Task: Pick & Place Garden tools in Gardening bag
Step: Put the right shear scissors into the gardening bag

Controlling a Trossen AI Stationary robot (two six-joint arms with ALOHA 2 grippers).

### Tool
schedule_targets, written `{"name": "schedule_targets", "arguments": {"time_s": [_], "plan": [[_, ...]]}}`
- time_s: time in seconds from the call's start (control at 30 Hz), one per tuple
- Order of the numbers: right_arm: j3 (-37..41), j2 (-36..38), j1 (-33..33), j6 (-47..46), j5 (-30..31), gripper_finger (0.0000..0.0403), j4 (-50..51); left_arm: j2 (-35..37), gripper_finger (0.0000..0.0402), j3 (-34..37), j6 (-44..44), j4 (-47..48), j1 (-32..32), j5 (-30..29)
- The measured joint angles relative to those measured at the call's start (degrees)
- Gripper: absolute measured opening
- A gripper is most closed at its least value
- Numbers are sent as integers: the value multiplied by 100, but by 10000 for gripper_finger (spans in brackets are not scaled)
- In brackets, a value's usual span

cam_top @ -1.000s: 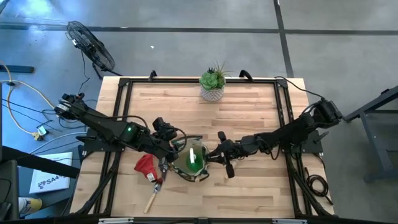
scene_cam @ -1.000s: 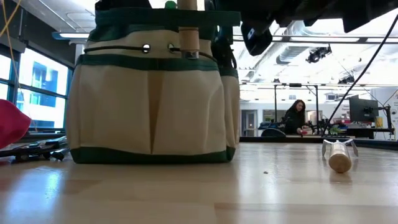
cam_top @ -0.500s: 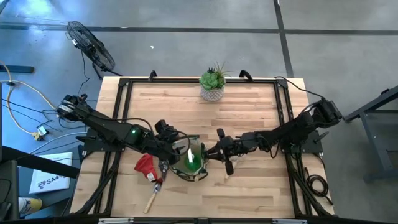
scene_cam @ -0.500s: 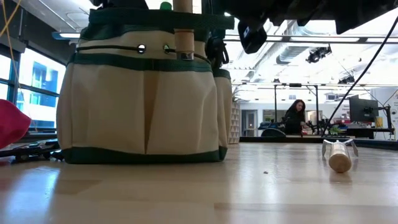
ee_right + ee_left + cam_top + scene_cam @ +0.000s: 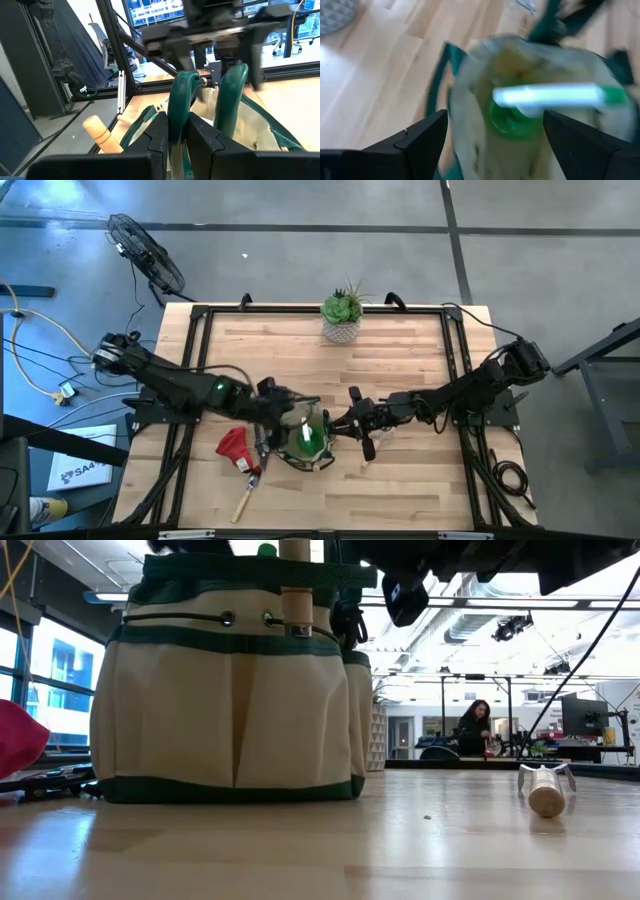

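The left hand (image 5: 283, 406) hangs over the gardening bag (image 5: 305, 438) with its fingers (image 5: 420, 142) spread wide and nothing between them. Directly under it, inside the bag, lies the green spray bottle (image 5: 520, 112), its pale nozzle across the mouth of the bag; the hand does not touch the bottle.

The right hand (image 5: 347, 426) is at the bag's edge on the side away from the left hand. Its fingers (image 5: 159, 132) are clenched on a dark green loop handle (image 5: 181, 100) of the bag, which stands up between them; a second loop (image 5: 231, 85) rises just beside it. A wooden tool handle (image 5: 100, 132) sticks out of a pocket on the bag's outside, near this hand.

In the low view the bag (image 5: 235, 690) stands upright on the bench (image 5: 320, 850), with a wooden handle (image 5: 294, 585) rising from an outer pocket.

On the far side of the left hand from the bag, a red glove-like item (image 5: 234, 446) lies on the bench, with dark pruners (image 5: 262, 450) just beside it and a wooden-handled trowel (image 5: 244, 498) a little further off. Below the right hand a small wooden-handled fork (image 5: 368, 456) lies on the bench, also seen in the low view (image 5: 546, 790). A succulent in a white pot (image 5: 342, 315) stands well apart from both hands.
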State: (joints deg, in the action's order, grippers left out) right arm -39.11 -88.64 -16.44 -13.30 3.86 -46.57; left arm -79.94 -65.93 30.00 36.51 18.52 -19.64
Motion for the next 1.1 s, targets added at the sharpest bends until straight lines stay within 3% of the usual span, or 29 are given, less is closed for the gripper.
{"name": "schedule_targets", "arguments": {"time_s": [0.17, 0.6, 0.83, 0.97, 1.1], "plan": [[0, 2, 0, 4, -52, 36, -16, 18, 322, -7, -401, -330, -390, 396], [0, 2, 11, 4, -145, 36, 3, 13, 322, -139, 97, 1286, -463, 1019], [0, 2, 11, 88, -143, 36, 56, 17, 322, -756, -19, 1442, -463, 1046], [0, 2, 11, 89, -145, 36, 119, 20, 322, -767, -14, 1538, -464, 1416], [0, 2, 6, 102, -147, 36, 143, 20, 322, -767, 728, 1950, -465, 1466]]}}
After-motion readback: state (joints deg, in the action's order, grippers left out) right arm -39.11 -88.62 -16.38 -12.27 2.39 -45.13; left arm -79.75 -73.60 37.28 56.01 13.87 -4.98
